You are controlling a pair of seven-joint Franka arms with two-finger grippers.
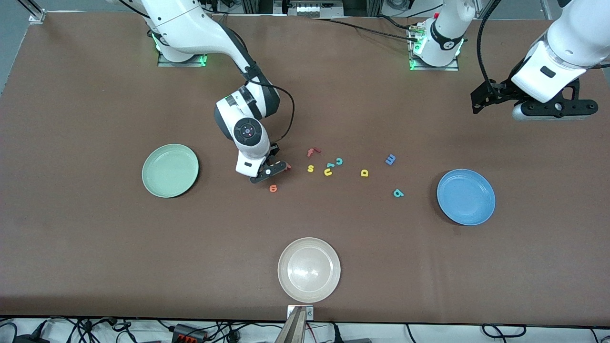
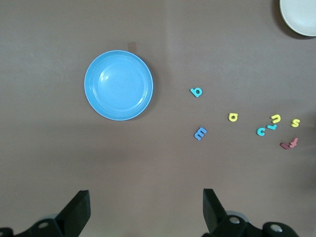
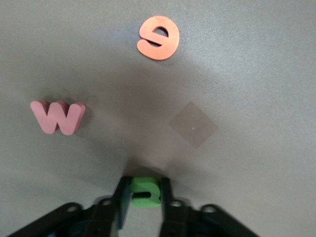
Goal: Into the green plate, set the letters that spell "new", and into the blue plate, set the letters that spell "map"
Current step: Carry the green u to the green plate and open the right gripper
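The green n (image 3: 145, 192) sat pinched between the fingers (image 3: 123, 202) of the right gripper (image 1: 270, 170), low at the table (image 1: 95, 247) between the green plate (image 1: 170, 170) and the scattered letters. The pink w (image 3: 58, 116) lay just beside the gripper, toward the left arm's end of the table, and the orange e (image 1: 273, 188) lay close by, nearer the front camera. Neither touched the n.

The green plate held no letters, and so did the blue plate (image 1: 466, 196) at the left arm's end. Between the two plates lay the red f (image 1: 312, 152), yellow s (image 1: 310, 168), yellow u (image 1: 328, 172) and teal c (image 1: 339, 161) in a loose cluster. The yellow bowl-and-stem letter (image 1: 364, 173), blue m (image 1: 390, 159) and teal bowl-and-stem letter (image 1: 398, 193) lay spread out closer to the blue plate.

A beige plate (image 1: 309, 269) stood near the table's front edge. The left gripper (image 2: 145, 210) waited high over the table near the blue plate, fingers spread wide and holding nothing.
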